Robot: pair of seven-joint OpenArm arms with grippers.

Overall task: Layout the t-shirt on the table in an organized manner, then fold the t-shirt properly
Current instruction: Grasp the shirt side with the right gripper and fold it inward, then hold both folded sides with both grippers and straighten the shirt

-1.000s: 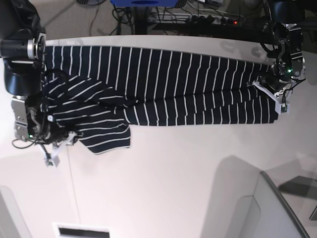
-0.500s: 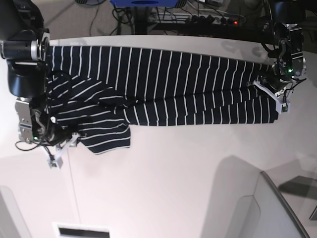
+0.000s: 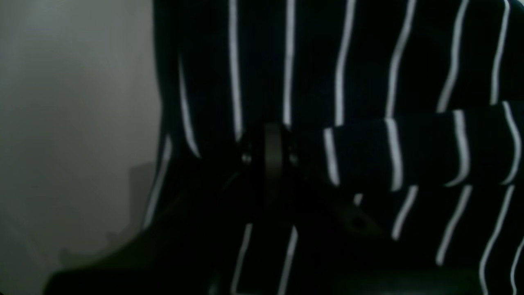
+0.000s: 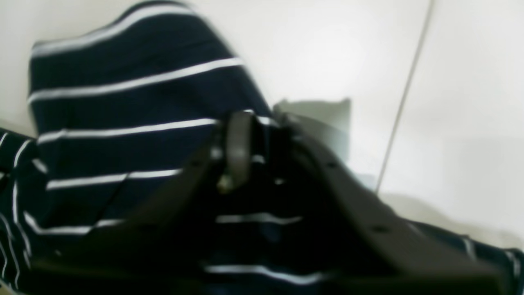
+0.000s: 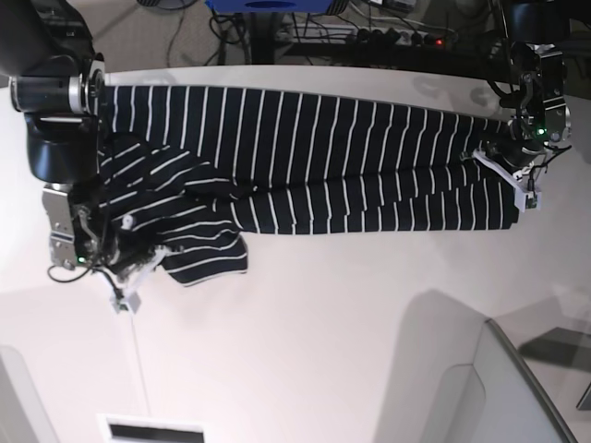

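The t-shirt [image 5: 305,157] lies stretched out long across the far half of the table [image 5: 323,332], its dark navy cloth crossed by thin white stripes. One end of it is smooth and flat; the other end is bunched, with a sleeve flap folded over and a rounded corner of cloth sticking out toward the near side.

At the smooth end, the left gripper [image 5: 519,185] sits right on the shirt's edge. In the left wrist view its jaws are drawn together on a rolled fold of the cloth [image 3: 409,151], which runs off to one side of the jaws, while flat striped fabric spreads beyond them and bare table shows on the other side.

At the bunched end, the right gripper [image 5: 129,277] is down at the sleeve flap. The right wrist view is blurred, but its jaws are still closing, with striped cloth [image 4: 135,123] between them; the flap rises just beyond and to one side of the jaws, and white table with a thin seam line [image 4: 403,102] lies on the other side, a little way off
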